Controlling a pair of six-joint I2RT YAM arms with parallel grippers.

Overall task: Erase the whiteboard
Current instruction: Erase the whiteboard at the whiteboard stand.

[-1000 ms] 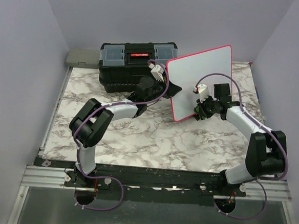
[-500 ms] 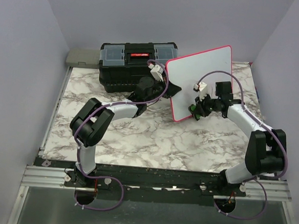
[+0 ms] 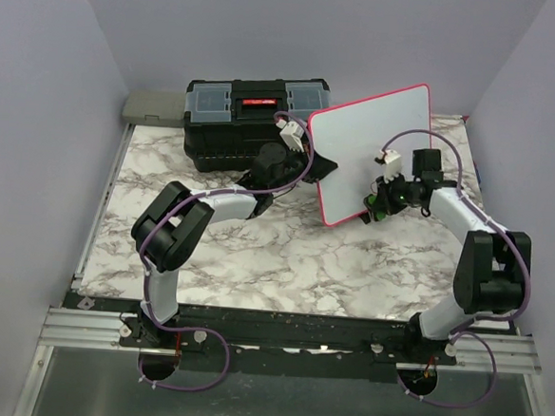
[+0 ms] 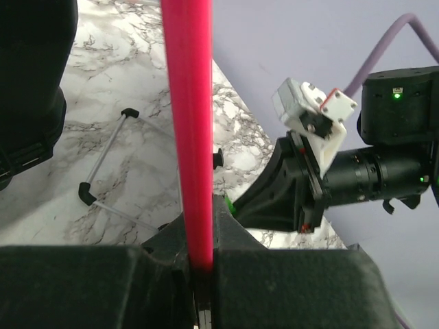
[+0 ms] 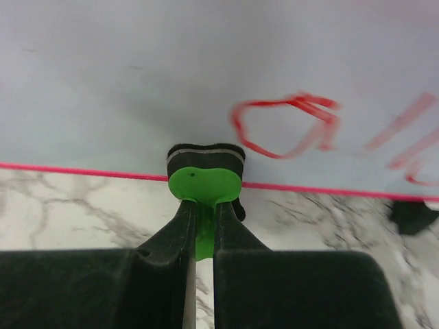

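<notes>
The whiteboard (image 3: 363, 143), white with a pink rim, stands tilted at the back right. My left gripper (image 3: 308, 169) is shut on its left edge. In the left wrist view the pink rim (image 4: 190, 123) runs up from between the jaws of the left gripper (image 4: 201, 266). My right gripper (image 3: 377, 204) is shut on the green handle of an eraser (image 5: 204, 177). The eraser's black felt rests against the board's lower edge, in front of the right gripper (image 5: 202, 229). Red handwriting (image 5: 288, 127) shows on the board just right of the eraser.
A black toolbox (image 3: 253, 119) stands behind the left gripper, next to the board's left side. A grey flat object (image 3: 155, 106) lies at the back left corner. The board's wire stand (image 4: 103, 163) rests on the marble table (image 3: 284, 256). Purple walls close in all round.
The right wrist has swung back and to the right, while the eraser stays near the board's lower edge. The left arm and the whiteboard have not moved.
</notes>
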